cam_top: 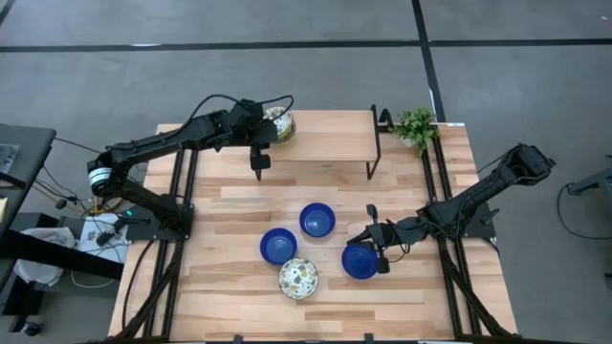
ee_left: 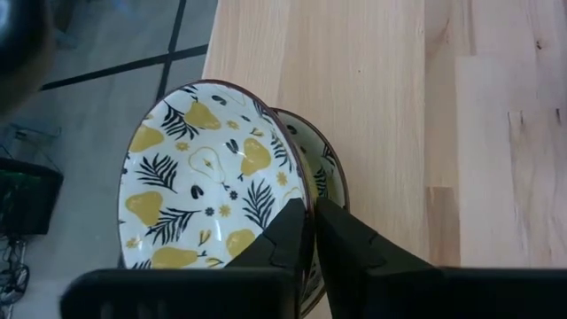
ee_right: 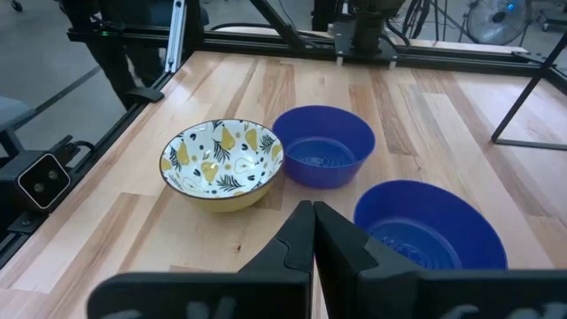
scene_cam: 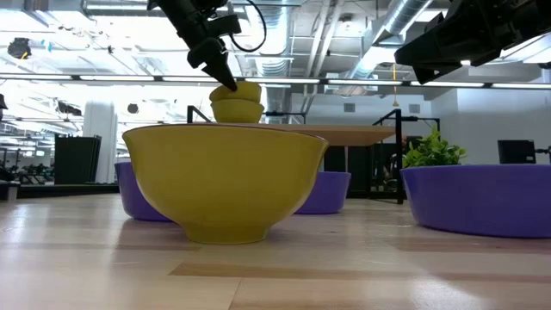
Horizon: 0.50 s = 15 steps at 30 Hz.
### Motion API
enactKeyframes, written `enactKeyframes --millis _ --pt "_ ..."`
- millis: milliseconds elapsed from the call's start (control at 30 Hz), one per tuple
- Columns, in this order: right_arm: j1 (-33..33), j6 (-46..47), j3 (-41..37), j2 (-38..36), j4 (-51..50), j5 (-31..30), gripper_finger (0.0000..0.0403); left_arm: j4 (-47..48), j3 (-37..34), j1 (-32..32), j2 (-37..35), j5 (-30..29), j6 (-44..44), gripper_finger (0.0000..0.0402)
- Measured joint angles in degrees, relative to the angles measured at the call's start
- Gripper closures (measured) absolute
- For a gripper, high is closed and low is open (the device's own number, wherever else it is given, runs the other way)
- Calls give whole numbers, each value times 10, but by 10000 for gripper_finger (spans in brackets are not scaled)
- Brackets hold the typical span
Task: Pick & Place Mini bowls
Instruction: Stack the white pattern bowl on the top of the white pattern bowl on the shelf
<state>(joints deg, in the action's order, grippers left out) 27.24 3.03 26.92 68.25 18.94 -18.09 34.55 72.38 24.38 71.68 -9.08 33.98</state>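
Two patterned bowls, white inside with yellow pears and dark leaves, sit nested on a raised wooden shelf at the table's far side. My left gripper is shut on the upper one. A third patterned bowl and three blue bowls stand on their bases on the table's near half. My right gripper is shut and hovers at the right edge of the nearest blue bowl. My left gripper pinches the upper patterned bowl by its rim, one finger inside the bowl and the other outside. The fingers come from above, slanting down. The bowl is tilted, its lower part still inside the second bowl.
The shelf rests on black legs. A small green plant stands at the far right corner. Bare wood lies between the shelf and the blue bowls. Black frame rails run along both table sides.
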Motion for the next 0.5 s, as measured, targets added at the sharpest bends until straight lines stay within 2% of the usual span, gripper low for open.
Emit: enactKeyframes --millis 500 --pt "0 0 0 0 0 0 403 0 0 0 0 0 -15 365"
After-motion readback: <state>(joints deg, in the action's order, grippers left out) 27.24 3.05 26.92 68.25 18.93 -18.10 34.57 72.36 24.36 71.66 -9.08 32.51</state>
